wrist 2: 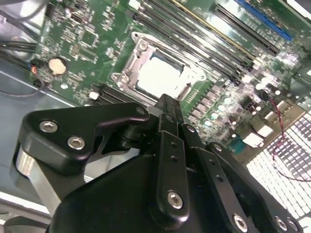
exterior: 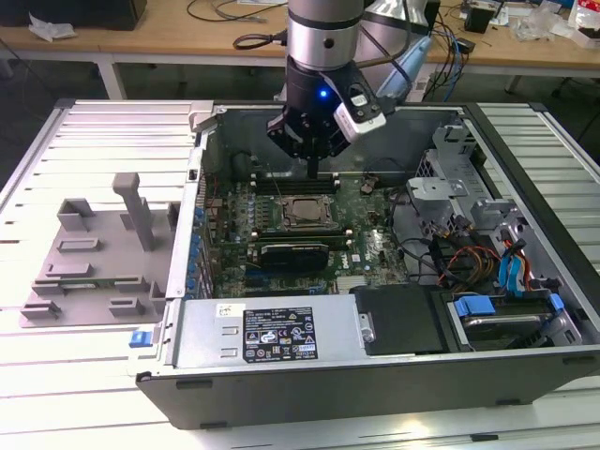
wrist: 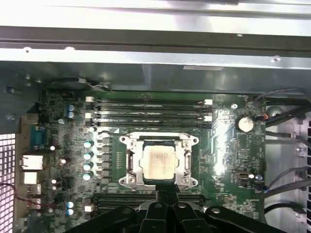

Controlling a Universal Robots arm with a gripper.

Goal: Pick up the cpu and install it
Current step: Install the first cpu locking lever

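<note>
The cpu (exterior: 305,212) is a small square chip with a pale metal top. It lies flat inside the metal frame of the socket (wrist: 127,161) on the green motherboard (exterior: 370,239), and both wrist views show it there, cpu (wrist 2: 158,77) and cpu (wrist: 159,161). My gripper (exterior: 312,172) hangs inside the open computer case, a little above the board and just off the far edge of the socket. Its two black fingers (wrist 2: 168,109) are pressed together with nothing between them. In the first wrist view the gripper (wrist: 163,195) stands clear of the chip.
The case wall (exterior: 202,159) surrounds the board. A power supply (exterior: 272,330) runs along the near side, and a drive cage with cables (exterior: 469,244) sits at the exterior view's right. Memory slots (wrist: 150,110) lie beside the socket. A grey fixture tray (exterior: 94,253) rests outside at the left.
</note>
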